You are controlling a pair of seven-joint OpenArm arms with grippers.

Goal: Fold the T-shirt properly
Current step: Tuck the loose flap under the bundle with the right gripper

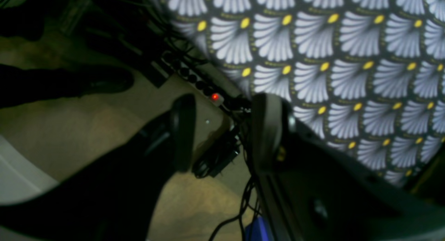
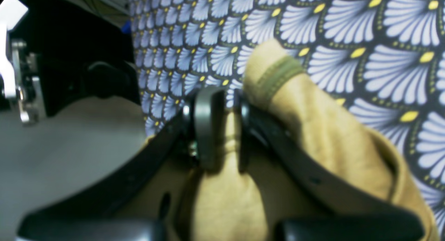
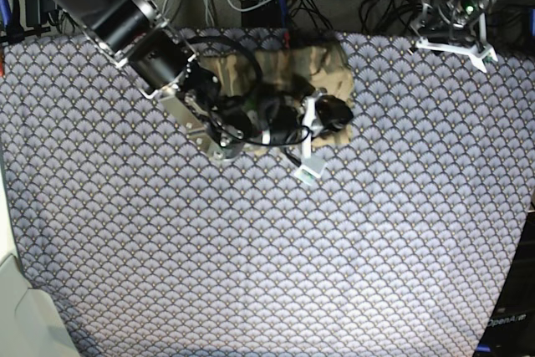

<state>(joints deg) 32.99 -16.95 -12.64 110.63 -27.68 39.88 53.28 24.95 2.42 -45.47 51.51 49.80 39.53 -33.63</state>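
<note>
Base view, from above: desk [image 3: 267, 273] draped edge to edge in one blue-grey tablecloth [image 3: 251, 248], printed with scalloped fan shapes and yellow dots. One T-shirt [image 3: 330, 73], soft tan and olive cloth, bunched into a lumpy heap near the far edge, partly under the right arm. Two arms in view: right arm [image 3: 134, 27], metal-banded and cabled, angled across the heap; left arm [image 3: 456, 27] well apart at the far corner, off the cloth. Right tool [image 2: 226, 129], two dark curved fingers, pinched narrow on a fold of T-shirt [image 2: 320, 129] with a ribbed olive hem beside it. Left tool [image 1: 222, 133] partly open, gripping nothing, hanging past the tablecloth [image 1: 330, 60] over floor cables and one power strip [image 1: 194, 79] with a red light.
</note>
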